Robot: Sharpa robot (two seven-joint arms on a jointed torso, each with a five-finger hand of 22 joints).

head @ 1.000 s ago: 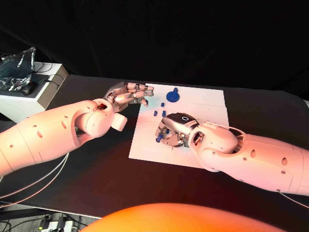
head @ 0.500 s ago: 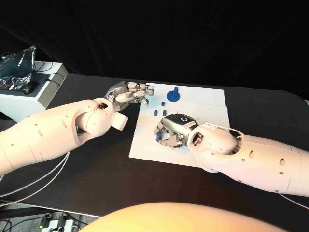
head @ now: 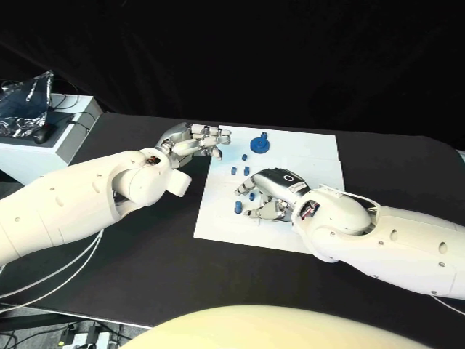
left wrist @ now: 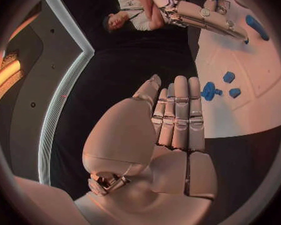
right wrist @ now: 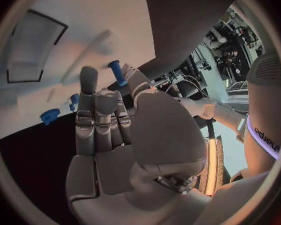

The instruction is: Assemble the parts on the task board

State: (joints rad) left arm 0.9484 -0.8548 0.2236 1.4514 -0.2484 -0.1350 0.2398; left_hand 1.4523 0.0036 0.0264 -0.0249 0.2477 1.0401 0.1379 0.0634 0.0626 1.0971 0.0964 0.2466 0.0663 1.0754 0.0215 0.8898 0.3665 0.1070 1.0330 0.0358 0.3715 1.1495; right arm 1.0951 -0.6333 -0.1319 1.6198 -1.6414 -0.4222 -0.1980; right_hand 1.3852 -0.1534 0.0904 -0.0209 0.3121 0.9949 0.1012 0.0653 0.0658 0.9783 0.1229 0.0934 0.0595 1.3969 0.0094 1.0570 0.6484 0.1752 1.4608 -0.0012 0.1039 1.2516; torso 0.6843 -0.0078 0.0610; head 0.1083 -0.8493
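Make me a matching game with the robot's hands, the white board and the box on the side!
Things:
1. left hand
2. right hand
3. task board
4. white box

Places:
A. at the table's left, crumpled foil on top
B. over the board's middle, a blue part at its fingers
C. at the board's far left corner, holding nothing
D. flat on the black table

Pairs: 1-C, 2-B, 3-D, 4-A

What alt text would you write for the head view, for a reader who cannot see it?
Two white robot arms reach over a flat white rectangular task board on a black table. The silver right hand hovers over the board, beside small blue plastic parts; the silver left hand hangs at the board's far left corner, its fingers holding nothing.
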